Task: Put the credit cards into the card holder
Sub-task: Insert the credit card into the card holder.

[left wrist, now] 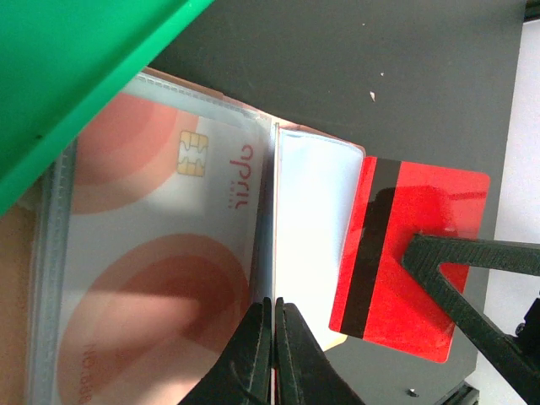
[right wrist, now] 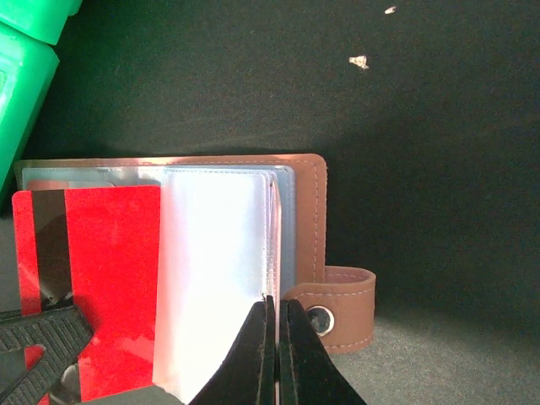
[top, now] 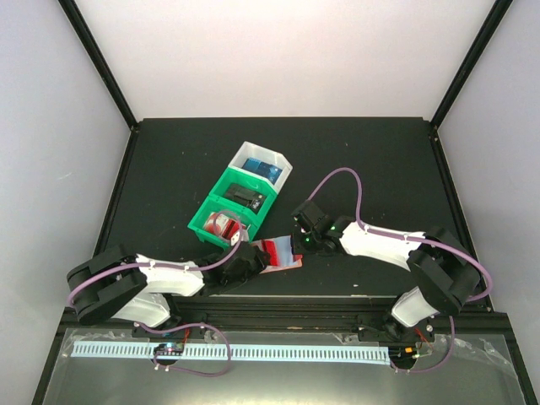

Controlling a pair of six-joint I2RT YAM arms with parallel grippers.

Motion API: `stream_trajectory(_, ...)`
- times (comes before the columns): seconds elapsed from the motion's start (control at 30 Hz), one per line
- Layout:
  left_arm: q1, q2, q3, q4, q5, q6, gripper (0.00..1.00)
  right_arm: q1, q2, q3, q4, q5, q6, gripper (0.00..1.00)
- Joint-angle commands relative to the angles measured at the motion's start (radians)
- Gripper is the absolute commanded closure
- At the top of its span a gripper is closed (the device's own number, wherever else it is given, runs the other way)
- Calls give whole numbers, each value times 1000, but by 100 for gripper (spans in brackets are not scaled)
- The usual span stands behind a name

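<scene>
The wallet (right wrist: 308, 211) lies open on the table (right wrist: 405, 126), just beside the green bin (left wrist: 76, 76). A red card (right wrist: 110, 278) sticks halfway out of one clear sleeve. The left claw (left wrist: 272, 337) and right claw (right wrist: 272, 337) are both closed tight at the sleeve edges.

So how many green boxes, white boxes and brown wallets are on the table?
green bins: 2
white bin: 1
brown card holder: 1
Total: 4
</scene>
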Motion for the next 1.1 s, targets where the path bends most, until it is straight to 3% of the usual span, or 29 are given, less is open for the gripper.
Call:
stream_trajectory(0.0,-11,-9,-16,72,9,-5,98,5,13,-27,-12,15,3,99)
stream_trajectory(0.33,-16,7,-39,184,15,30,98,5,9,-27,-10,16,6,99)
stream_trajectory(1.07,-17,111,35,157,48,95,92,5,7,-30,-7,18,5,99)
